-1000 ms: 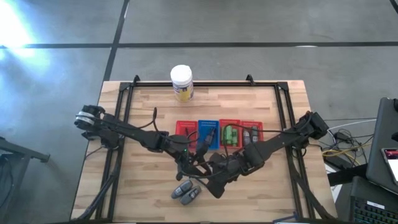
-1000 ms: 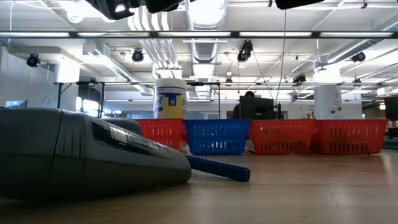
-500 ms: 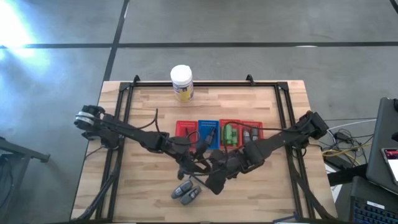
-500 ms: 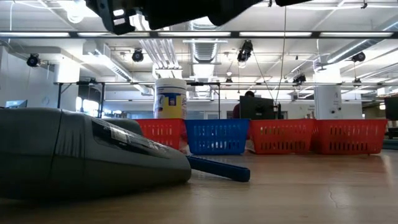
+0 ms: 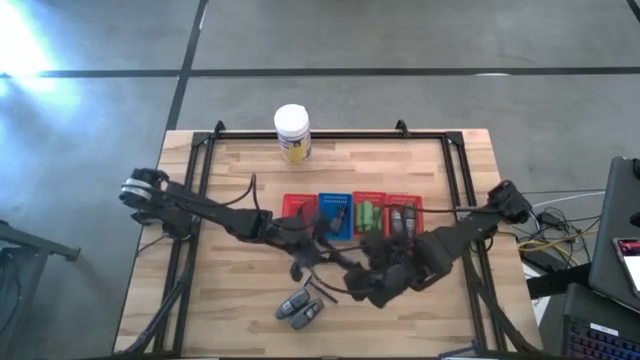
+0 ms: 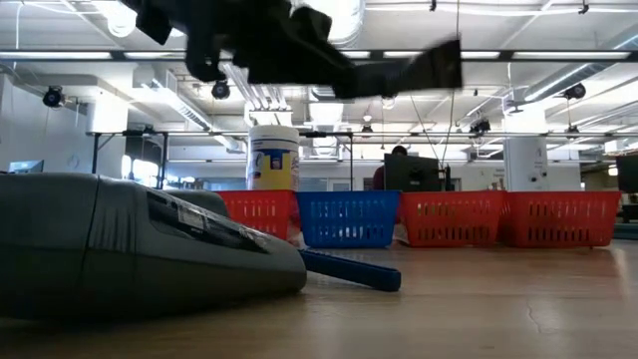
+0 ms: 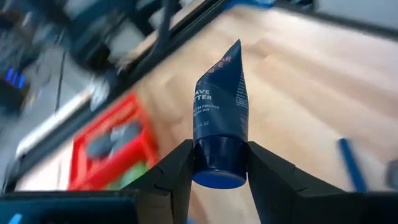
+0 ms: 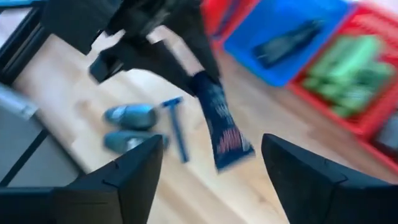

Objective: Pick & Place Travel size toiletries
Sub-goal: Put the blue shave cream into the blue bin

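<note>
My left gripper point(image 5: 320, 240) hangs above the table's middle, just near of the basket row, shut on a dark blue flat tube point(image 7: 219, 93). My right gripper point(image 5: 364, 284) stands open a little to the right and nearer, with the tube point(image 8: 222, 127) out in front of its fingers and untouched. Two grey oval bottles point(image 5: 300, 310) lie on their sides on the wood near the front edge. A thin blue stick point(image 8: 177, 127) lies flat beside them. Green bottles point(image 5: 371, 216) and grey bottles point(image 5: 404, 217) lie in two of the red baskets. A black tube point(image 8: 289, 38) lies in the blue basket point(image 5: 335, 216). My left gripper pinches the tube's round cap end point(image 7: 217, 167) between its two fingers, one on each side. The tube's flat crimped end point(image 7: 233, 53) points away from the fingers. The tube is lifted clear of the table.
A row of red and blue mesh baskets point(image 5: 298, 208) runs across the table's middle. A white jar with a yellow label point(image 5: 292, 133) stands at the far edge. One grey bottle point(image 6: 130, 244) lies close to the low camera.
My right gripper has drawn back from the tube toward the table's right edge. My left gripper has kept the tube and shifted a little toward the baskets.
</note>
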Controlling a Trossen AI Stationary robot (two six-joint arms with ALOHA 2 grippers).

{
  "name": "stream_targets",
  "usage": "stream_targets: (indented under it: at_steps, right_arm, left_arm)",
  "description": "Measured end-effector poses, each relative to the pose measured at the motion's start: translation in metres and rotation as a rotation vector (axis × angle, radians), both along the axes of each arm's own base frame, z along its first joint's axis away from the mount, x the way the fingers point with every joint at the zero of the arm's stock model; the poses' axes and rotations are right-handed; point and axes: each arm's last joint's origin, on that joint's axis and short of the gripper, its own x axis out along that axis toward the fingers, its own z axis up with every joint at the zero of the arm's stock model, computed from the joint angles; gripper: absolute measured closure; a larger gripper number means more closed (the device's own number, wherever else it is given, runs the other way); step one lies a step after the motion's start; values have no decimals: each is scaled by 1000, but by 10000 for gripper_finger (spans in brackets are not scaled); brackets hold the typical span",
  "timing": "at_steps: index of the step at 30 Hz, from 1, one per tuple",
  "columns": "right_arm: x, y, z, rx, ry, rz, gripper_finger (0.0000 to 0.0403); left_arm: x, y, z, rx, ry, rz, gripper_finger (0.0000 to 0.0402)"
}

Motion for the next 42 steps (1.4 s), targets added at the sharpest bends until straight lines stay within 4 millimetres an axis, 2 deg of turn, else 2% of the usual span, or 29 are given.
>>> stream_targets:
  at_steps: [3, 6, 9, 11, 13, 15, 18, 22, 26, 33, 39, 42]
  right_arm:
    - [-14, -1, 6, -52, 25, -112, 120]
    - [-29, 1, 9, -82, 63, -188, 108]
    - [-36, 5, 6, -82, 69, -228, 99]
    - [-38, 8, 2, -91, 82, -218, 94]
    - [-39, 9, -1, -97, 89, -218, 91]
    - [-39, 9, -3, -101, 94, -223, 90]
    - [-39, 9, -5, -106, 100, -223, 94]
    - [-39, 9, -5, -102, 96, -225, 106]
    - [-39, 10, -5, -97, 91, -223, 116]
    - [-39, 10, -5, -91, 86, -229, 131]
    - [-38, 11, -5, -86, 80, -229, 146]
    - [-38, 11, -5, -83, 78, -229, 154]
  left_arm:
    - [-3, 13, -4, -15, 43, 155, 264]
    - [-8, 34, 0, 9, 59, 421, 264]
    - [-18, 57, 12, -112, 54, 619, 264]
    - [-23, 65, 18, -181, 88, 554, 264]
    - [-26, 65, 21, -133, 132, 344, 264]
    - [-28, 63, 20, 51, 143, 165, 264]
    - [-28, 69, 14, 353, 153, 43, 264]
    - [-22, 89, 2, 409, 199, 82, 264]
    - [-15, 99, -8, 436, 235, 91, 264]
    - [-3, 101, -14, 459, 255, 78, 264]
    - [0, 102, -27, 458, 307, 92, 264]
    - [0, 102, -27, 453, 306, 100, 258]
